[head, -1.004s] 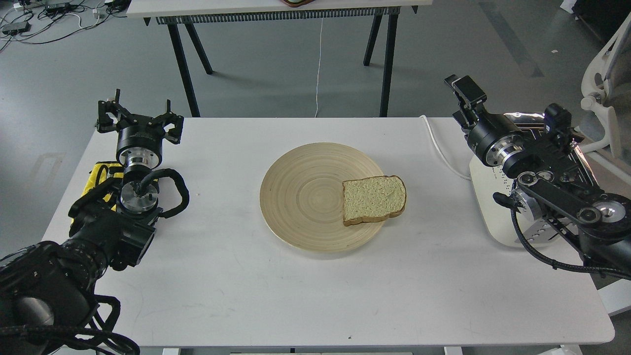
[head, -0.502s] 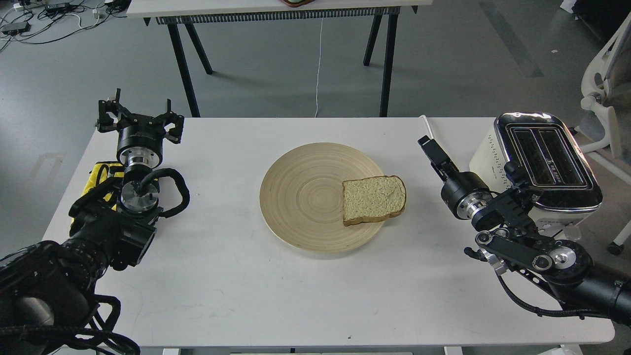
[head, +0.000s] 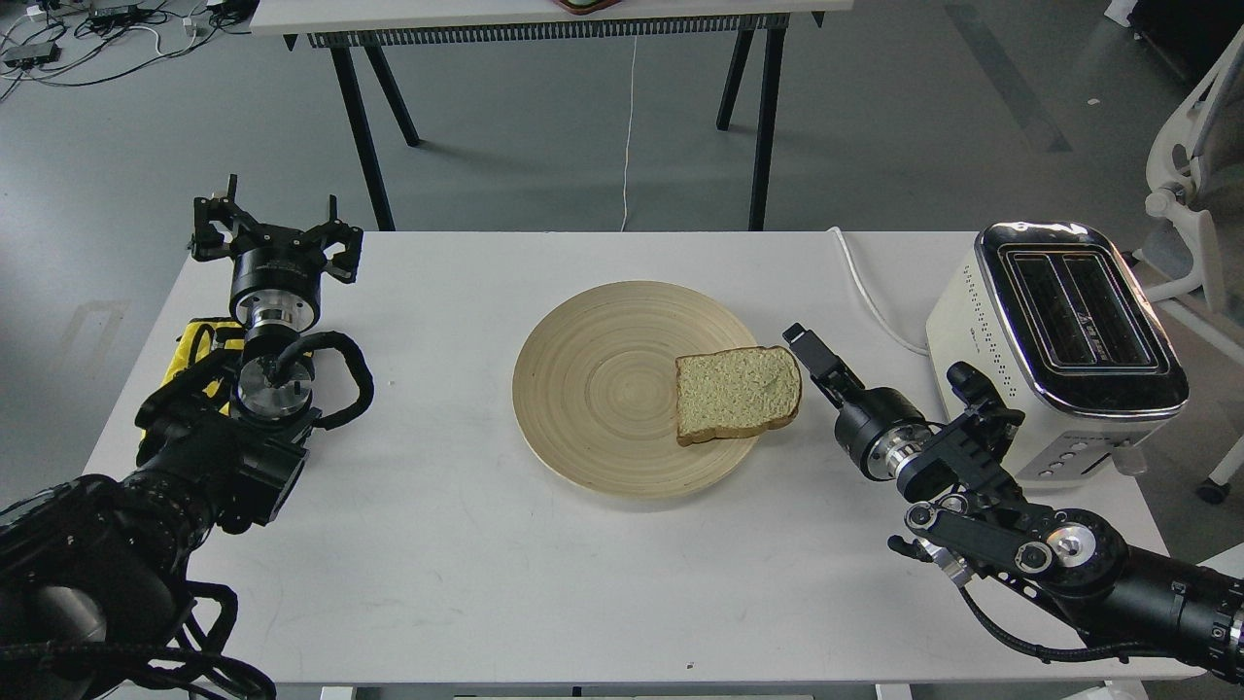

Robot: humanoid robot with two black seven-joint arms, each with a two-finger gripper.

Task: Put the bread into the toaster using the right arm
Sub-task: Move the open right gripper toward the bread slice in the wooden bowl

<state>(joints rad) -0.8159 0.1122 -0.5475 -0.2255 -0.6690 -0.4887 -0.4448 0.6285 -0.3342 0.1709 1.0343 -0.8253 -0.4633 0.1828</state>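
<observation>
The bread (head: 737, 393) lies flat on the right part of a round wooden plate (head: 593, 389) in the middle of the white table, its right edge hanging over the plate's rim. The toaster (head: 1054, 350) stands at the table's right edge, both slots empty, white cord running off to the back. My right gripper (head: 809, 348) is low over the table just right of the bread, pointing up-left at it, close to its crust. Its fingers overlap, so I cannot tell them apart. My left gripper (head: 275, 226) is at the far left, fingers spread, empty.
The toaster's white cord (head: 868, 297) lies on the table behind my right gripper. A yellow part (head: 194, 350) shows on my left arm. A second table (head: 544, 19) stands on the floor behind, and a white chair (head: 1191, 185) at the right.
My right arm has swung down and to the left, from in front of the toaster to the table beside the bread, uncovering the toaster. The bread and left arm have not moved.
</observation>
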